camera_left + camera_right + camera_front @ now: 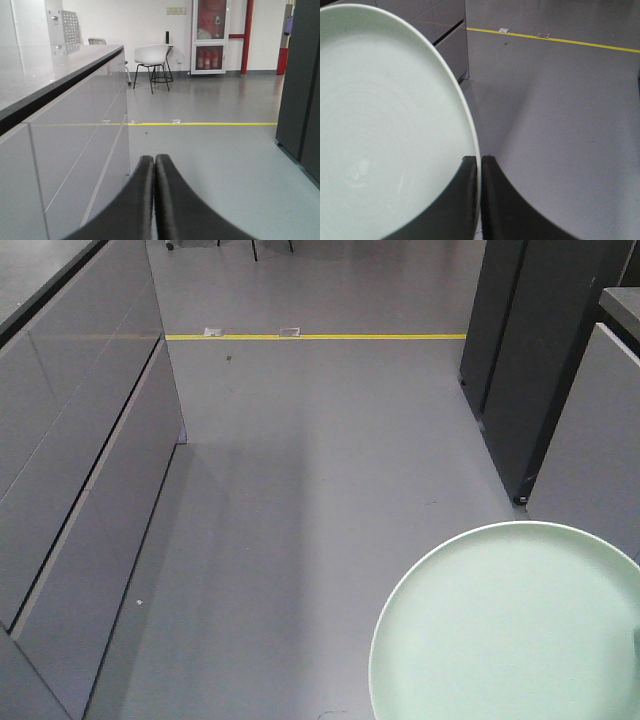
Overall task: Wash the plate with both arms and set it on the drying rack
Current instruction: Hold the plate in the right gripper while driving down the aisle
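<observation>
The pale mint-green plate [510, 630] hangs above the grey floor at the lower right of the front view. In the right wrist view the plate [385, 125] fills the left half. My right gripper [479, 159] is shut on the plate's rim, one black finger on each side. My left gripper [154, 157] is shut with nothing between its fingers, pointing down an aisle beside a counter. The drying rack is out of view.
Grey drawer cabinets [70, 470] with a counter top [45, 70] line the left. A dark cabinet [530, 350] stands on the right. A yellow floor line [315, 337] crosses ahead. A white chair [152, 55] stands far off.
</observation>
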You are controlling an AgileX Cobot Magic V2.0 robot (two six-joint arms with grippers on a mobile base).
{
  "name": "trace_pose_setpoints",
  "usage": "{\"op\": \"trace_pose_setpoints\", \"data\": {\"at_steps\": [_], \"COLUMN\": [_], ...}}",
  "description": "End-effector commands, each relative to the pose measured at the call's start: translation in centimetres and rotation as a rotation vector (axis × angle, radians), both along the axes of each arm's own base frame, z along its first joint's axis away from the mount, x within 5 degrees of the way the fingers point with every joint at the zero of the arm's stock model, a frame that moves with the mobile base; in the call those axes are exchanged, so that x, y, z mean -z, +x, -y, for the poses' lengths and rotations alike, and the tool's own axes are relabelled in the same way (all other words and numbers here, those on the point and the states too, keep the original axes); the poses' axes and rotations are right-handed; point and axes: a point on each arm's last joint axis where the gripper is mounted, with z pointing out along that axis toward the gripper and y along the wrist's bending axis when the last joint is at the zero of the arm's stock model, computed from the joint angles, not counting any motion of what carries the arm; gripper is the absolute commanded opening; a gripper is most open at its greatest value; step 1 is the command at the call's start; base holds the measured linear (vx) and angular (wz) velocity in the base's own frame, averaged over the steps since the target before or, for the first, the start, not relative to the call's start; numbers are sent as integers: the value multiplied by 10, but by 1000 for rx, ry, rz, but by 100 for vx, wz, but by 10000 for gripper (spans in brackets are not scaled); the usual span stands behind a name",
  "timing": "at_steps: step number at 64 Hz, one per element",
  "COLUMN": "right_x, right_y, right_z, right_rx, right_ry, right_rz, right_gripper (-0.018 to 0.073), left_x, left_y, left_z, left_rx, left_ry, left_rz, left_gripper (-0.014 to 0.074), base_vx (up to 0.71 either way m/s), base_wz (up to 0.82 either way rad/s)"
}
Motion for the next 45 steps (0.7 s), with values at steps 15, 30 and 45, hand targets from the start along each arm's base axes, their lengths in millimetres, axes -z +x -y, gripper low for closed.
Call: {"op": "trace_pose_setpoints", "data": {"at_steps": [15,30,45], "right_x": [-14,-14,-14], "right_y": [2,2,2], "right_z": [1,1,1], "right_rx": [23,23,23], "right_ry": [33,33,33], "right_rz": [87,87,87], "right_gripper": [-2,-2,-2], "left_x": [-1,-1,-1], "left_y": [-1,-1,-1], "left_z": [1,1,1], "left_rx": [10,10,10], "left_ry": [-6,-6,-6], "left_rz": [69,69,69], "left_gripper": [-6,-6,-6], "base_vx": [28,27,25], "base_wz": [-9,-6,-5]}}
